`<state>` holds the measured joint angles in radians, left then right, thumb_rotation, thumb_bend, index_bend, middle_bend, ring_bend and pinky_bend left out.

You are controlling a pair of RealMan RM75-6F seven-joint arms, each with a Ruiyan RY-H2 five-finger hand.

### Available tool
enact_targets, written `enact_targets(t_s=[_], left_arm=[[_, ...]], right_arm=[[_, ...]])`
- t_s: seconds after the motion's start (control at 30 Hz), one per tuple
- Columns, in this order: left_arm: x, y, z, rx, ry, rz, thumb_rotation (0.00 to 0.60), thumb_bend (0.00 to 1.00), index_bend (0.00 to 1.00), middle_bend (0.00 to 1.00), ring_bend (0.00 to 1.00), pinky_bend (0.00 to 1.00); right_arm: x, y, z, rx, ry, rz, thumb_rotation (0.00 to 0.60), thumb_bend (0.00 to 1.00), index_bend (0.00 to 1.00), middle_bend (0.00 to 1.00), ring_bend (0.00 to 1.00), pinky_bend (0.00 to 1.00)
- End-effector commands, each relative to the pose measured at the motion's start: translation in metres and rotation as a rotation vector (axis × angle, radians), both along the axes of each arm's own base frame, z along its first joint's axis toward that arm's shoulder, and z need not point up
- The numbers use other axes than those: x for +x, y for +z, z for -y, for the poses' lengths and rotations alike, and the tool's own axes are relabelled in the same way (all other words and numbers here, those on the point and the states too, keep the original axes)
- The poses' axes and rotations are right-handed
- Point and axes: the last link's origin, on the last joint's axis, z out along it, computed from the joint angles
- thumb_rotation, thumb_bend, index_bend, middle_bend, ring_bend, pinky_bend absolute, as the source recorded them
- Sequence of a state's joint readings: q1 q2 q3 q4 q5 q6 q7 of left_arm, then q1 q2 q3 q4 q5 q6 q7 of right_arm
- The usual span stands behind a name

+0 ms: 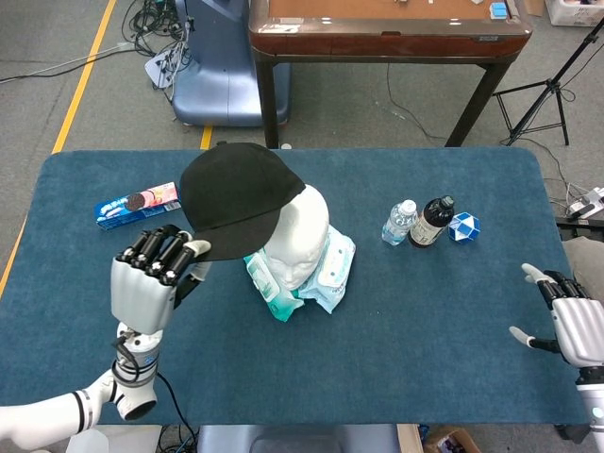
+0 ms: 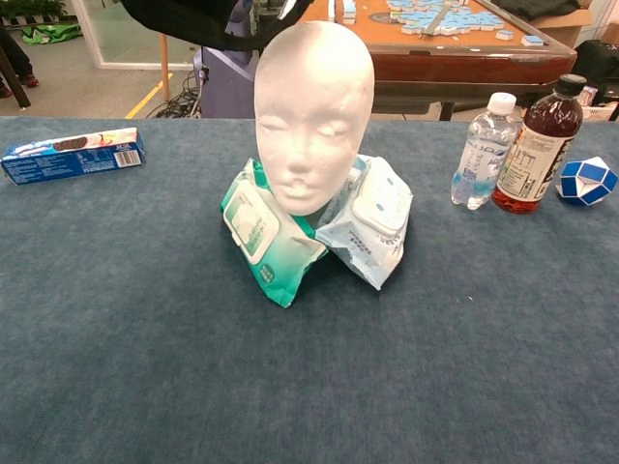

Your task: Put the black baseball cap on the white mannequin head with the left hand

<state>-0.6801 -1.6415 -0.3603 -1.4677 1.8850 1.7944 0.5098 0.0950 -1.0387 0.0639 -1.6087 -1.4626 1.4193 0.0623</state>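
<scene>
The tabletop (image 1: 396,311) carries one black baseball cap (image 1: 236,193), one white mannequin head (image 1: 297,236), two wipe packs (image 2: 266,237), two bottles (image 2: 484,150), one cookie box (image 1: 137,204) and one blue-and-white puzzle toy (image 1: 463,226); two hands (image 1: 146,278) show.

text: none legible | cookie box (image 2: 73,155), bottle labels (image 2: 523,164), wipe packs (image 2: 263,235): print too small

The black baseball cap (image 1: 233,195) is held in the air, up and to the left of the white mannequin head (image 1: 297,242) at the middle of the blue counter (image 1: 406,330), its brim reaching toward 8 o'clock. The left hand (image 1: 151,276) is raised there, fingers (image 1: 166,250) curled, holding the brim's edge. Wipe packets (image 1: 326,278) lie around the head's base. At 3 o'clock stand two bottles — clear (image 1: 399,223) and dark (image 1: 432,223). The right hand (image 1: 569,321) hovers at 4 o'clock, fingers spread.
</scene>
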Motion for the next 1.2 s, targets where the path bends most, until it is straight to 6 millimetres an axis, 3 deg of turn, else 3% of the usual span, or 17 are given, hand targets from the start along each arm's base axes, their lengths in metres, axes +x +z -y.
enact_targets(t_s=[0.03, 0.47, 0.93, 1.0, 1.2], left_arm=[[0.015, -0.019, 0.0, -0.018, -0.025, -0.032, 0.6, 0.42, 0.79, 0.69, 0.5, 0.73], [0.044, -0.069, 0.001, -0.072, -0.074, -0.133, 0.6, 0.42, 0.79, 0.69, 0.5, 0.73], [0.03, -0.107, -0.001, -0.12, 0.006, -0.245, 0.6, 0.37, 0.75, 0.69, 0.5, 0.73], [0.025, -0.113, 0.002, -0.143, 0.024, -0.252, 0.6, 0.34, 0.7, 0.68, 0.49, 0.73], [0.012, -0.119, 0.008, -0.154, 0.096, -0.318, 0.6, 0.2, 0.43, 0.63, 0.46, 0.73]], right_arm=[[-0.001, 0.001, 0.0, -0.003, -0.002, 0.003, 0.6, 0.0, 0.15, 0.28, 0.17, 0.22], [-0.003, 0.005, 0.0, -0.01, -0.008, 0.015, 0.6, 0.0, 0.15, 0.28, 0.17, 0.22], [-0.004, 0.008, -0.001, -0.017, -0.007, 0.024, 0.6, 0.0, 0.15, 0.28, 0.17, 0.22], [-0.004, 0.008, -0.001, -0.016, -0.008, 0.024, 0.6, 0.0, 0.15, 0.28, 0.17, 0.22], [-0.004, 0.006, 0.0, -0.012, -0.009, 0.019, 0.6, 0.0, 0.15, 0.28, 0.17, 0.22]])
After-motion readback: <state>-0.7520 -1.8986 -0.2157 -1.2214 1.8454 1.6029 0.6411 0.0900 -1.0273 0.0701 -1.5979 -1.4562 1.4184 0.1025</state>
